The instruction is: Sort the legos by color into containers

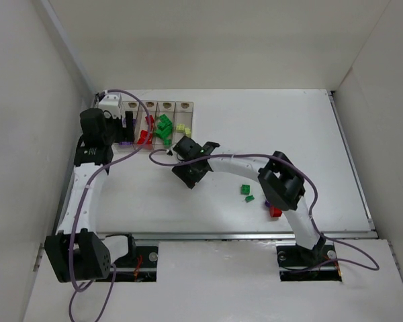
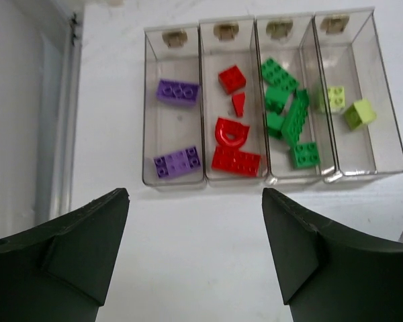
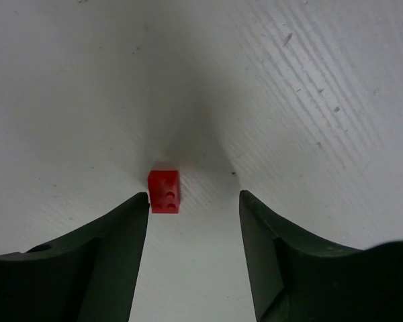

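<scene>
Containers [image 2: 174, 181] sit in a row at the back-left of the table [image 1: 289, 134]. Their left end is close to the side wall [image 1: 27, 134], and their back ends stop short of the table's far edge. Counting from that left end, the first bin holds two purple bricks [image 2: 177, 90]. The second holds four red pieces [image 2: 236, 161], the third a pile of green bricks [image 2: 292, 121], and the last two pale yellow bricks [image 2: 359, 114].

Left gripper [image 2: 195, 194] hangs high over the containers' left end. It is released, jaws wide, nothing between them. Its fingertips are above the first bin.

Right gripper [image 3: 193, 194] is low over the table, in front of the containers' right end. Its jaws stand apart astride a loose red brick [image 3: 164, 191], not clenched on it. The brick lies flat on the table at the fingertips, tight beside one finger [image 3: 121, 235]; contact there can't be told. There is a plain gap to the other finger.

Loose green bricks [image 1: 245, 190], two of them, lie well right of the containers and nearer the arm bases. A second red brick [image 1: 275, 212] lies just beyond them, partly under the right arm's elbow. From the containers' right end across to the table's right edge the surface is plain white, and a metal rail [image 1: 221, 235] runs along the near edge.
</scene>
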`<state>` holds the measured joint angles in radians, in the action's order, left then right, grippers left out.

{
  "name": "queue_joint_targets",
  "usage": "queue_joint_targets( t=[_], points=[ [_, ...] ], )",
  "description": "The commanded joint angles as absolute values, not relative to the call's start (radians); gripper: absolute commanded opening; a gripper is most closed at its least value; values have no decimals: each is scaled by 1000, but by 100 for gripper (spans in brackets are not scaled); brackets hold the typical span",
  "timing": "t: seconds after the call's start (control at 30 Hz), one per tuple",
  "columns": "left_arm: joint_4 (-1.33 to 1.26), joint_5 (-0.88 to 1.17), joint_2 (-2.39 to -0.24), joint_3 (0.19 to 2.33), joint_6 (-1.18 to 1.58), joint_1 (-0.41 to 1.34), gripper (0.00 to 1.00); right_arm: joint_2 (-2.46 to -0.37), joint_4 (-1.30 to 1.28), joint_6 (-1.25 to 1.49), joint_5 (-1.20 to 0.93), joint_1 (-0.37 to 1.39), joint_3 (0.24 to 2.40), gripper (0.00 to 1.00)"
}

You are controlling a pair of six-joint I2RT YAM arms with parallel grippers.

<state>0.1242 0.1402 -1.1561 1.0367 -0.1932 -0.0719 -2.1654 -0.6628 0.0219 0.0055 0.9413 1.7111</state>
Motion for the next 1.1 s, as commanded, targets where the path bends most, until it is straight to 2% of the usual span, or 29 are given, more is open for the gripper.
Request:
queue_joint_targets(
  t=[0.0, 0.2, 0.43, 0.5, 0.53, 0.57, 0.7, 0.77, 0.8, 0.87, 0.9, 1.07],
  points=[
    [126, 133, -1105, 999, -143, -69, 78, -2145, -667, -5, -15, 936, 1781, 60],
    [135, 133, -1071, 989, -143, -69, 78, -2166, -658, -5, -51, 936, 1761, 45],
    [135, 152, -1052, 989, -143, -69, 78, -2157, -638, -5, -60, 957, 1723, 44],
    [144, 152, -1052, 980, -143, -69, 78, -2166, -638, -5, -69, 957, 1723, 38],
    [144, 162, -1052, 980, -143, -69, 78, -2177, -638, -5, -69, 957, 1723, 28],
    [144, 163, -1052, 980, -143, -69, 78, -2186, -638, -5, -69, 957, 1723, 22],
    [164, 183, -1043, 980, -155, -69, 78, -2186, -638, -5, -69, 957, 1735, 9],
    [164, 213, -1043, 980, -166, -69, 78, -2186, -638, -5, -69, 957, 1744, 11],
    [175, 213, -1043, 980, -175, -69, 78, -2186, -649, -5, -69, 957, 1753, 19],
    [175, 224, -1043, 980, -175, -69, 78, -2198, -661, -5, -69, 957, 1767, 44],
    [175, 235, -1043, 980, -175, -69, 78, -2198, -661, -5, -69, 957, 1767, 53],
    [175, 244, -1043, 980, -175, -69, 78, -2174, -652, -5, -89, 957, 1758, 53]
  ],
)
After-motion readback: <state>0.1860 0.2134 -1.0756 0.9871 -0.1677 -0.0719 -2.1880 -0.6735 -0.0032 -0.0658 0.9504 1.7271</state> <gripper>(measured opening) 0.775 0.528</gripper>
